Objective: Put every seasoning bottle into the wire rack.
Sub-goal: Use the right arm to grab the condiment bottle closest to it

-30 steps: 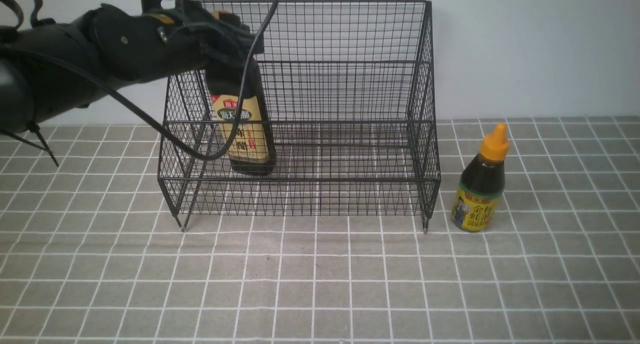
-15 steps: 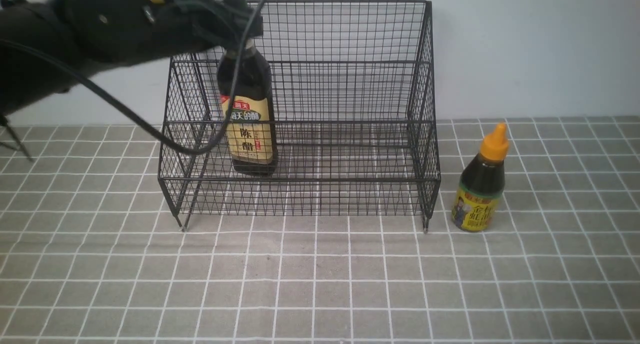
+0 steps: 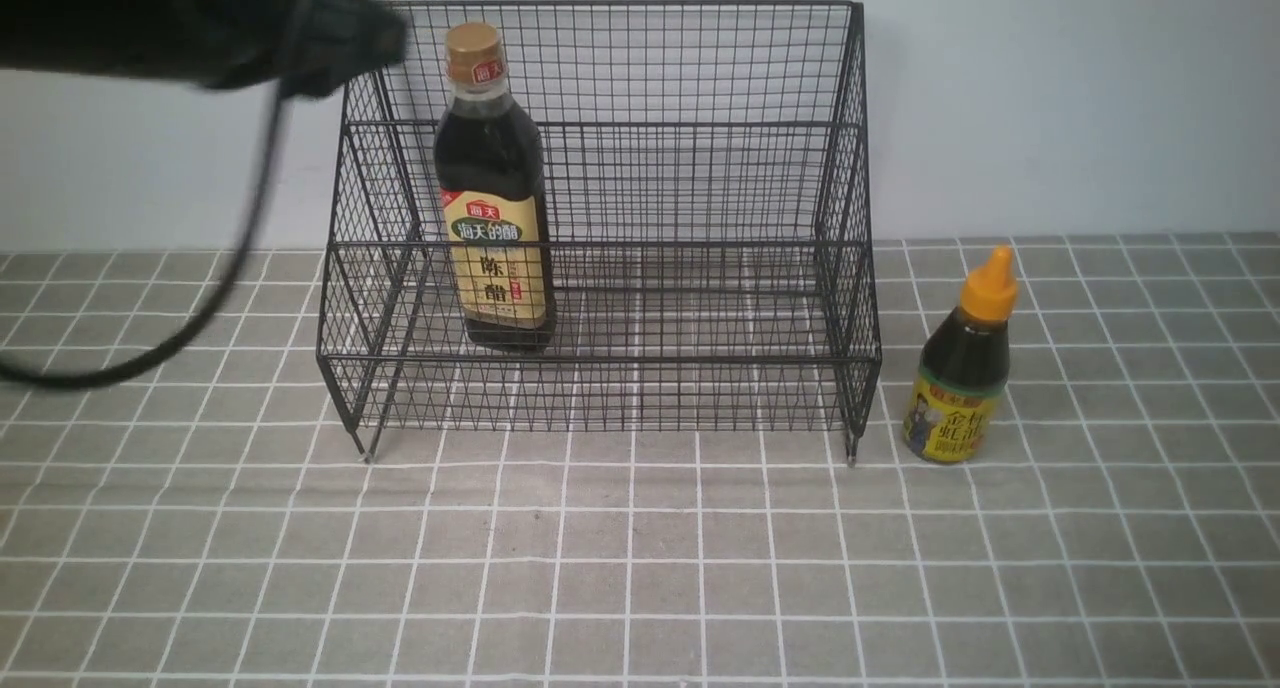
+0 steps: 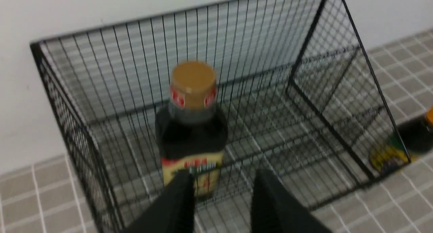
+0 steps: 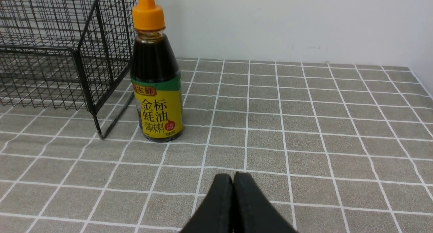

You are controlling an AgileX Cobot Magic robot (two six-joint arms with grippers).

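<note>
Tall bottle point(image 3: 495, 198) is standing inside the wire rack point(image 3: 600, 363) toward nine o'clock, short bottle point(image 3: 962, 368) sitting on tiles point(image 3: 640, 548) at its three o'clock, wrist views alone revealing left gripper point(image 4: 223, 178) parted, empty, right gripper point(image 5: 233, 178) pinched closed.

A plain pale wall point(image 3: 1050, 98) runs across the back, off-white with a faint bluish cast and a matte finish. It meets the tabletop point(image 3: 640, 568) in one straight line. The tabletop is covered from edge to edge in grey-beige squares ruled by thin white lines. It looks like small tiles, though whether it is real tile or a printed cloth I cannot tell from here. Some squares are slightly mottled, a shade darker than the ones beside them. At the far right, in the right wrist view, a second wall point(image 5: 424, 40) closes the corner. The light is soft and even — shadows on the squares are faint.
</note>
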